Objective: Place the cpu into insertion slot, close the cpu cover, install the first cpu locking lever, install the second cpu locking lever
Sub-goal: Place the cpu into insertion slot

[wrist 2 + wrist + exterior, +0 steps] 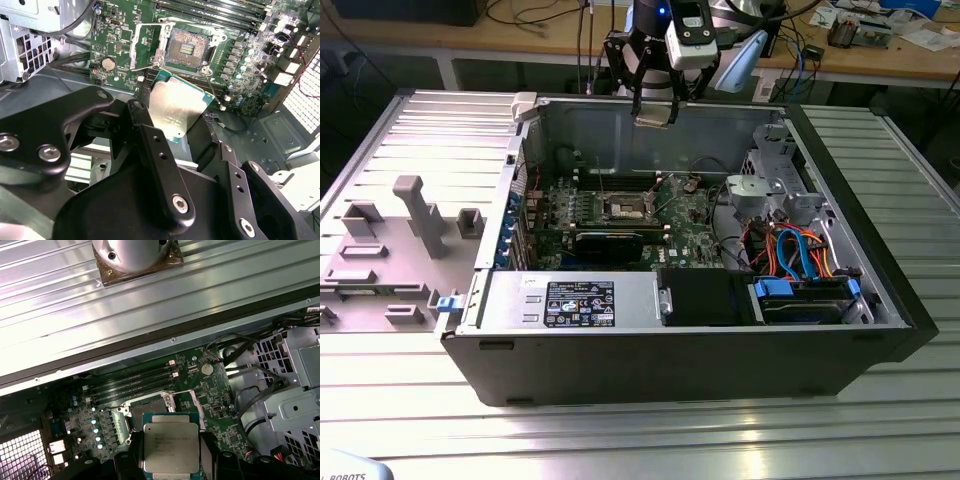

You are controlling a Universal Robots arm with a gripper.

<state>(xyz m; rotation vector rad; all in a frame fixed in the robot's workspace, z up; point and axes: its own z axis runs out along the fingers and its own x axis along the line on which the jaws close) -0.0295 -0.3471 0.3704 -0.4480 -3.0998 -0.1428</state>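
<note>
Gripper (171, 460) pinches the cpu (171, 442) by two edges, shiny side up, high above the open socket (187, 48), likely to keep its underside safe and level.

A ribbed, silver metal tabletop (650, 430) fills the foreground, with bright glare along its near edge. Beyond its far edge stands a wooden workbench (890, 62) on white legs, strewn with cables (535, 12) and, toward the exterior view's right, papers (930, 35).
</note>
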